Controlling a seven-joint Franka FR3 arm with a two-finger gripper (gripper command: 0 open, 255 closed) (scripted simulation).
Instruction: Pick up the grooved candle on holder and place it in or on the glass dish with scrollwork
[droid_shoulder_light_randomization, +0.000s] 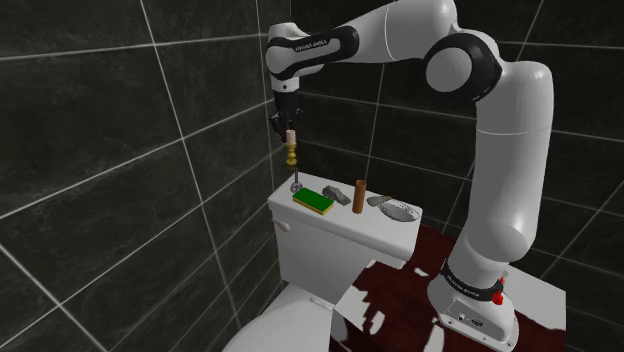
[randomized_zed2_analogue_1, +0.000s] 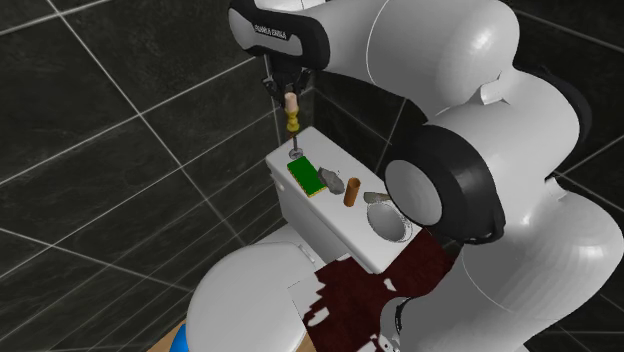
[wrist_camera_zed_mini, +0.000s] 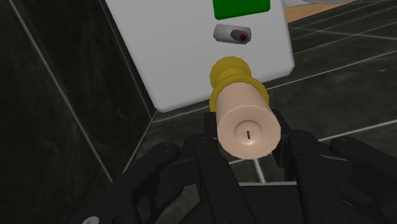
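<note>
Peach candle on a yellow knobbed holder (droid_shoulder_light_randomization: 291, 150) hangs in the air over the left end of the white toilet tank lid (droid_shoulder_light_randomization: 385, 232), top clamped between the closed fingers of the black gripper (droid_shoulder_light_randomization: 290, 130). Along the lid in shoulder view: flat green block (droid_shoulder_light_randomization: 314, 201), upright brown cylinder (droid_shoulder_light_randomization: 360, 198), pale oval dish (droid_shoulder_light_randomization: 398, 209) at the right end.

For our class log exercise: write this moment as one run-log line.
end effector: shut on candle | candle: held above tank lid | glass dish: not yet reached
</note>
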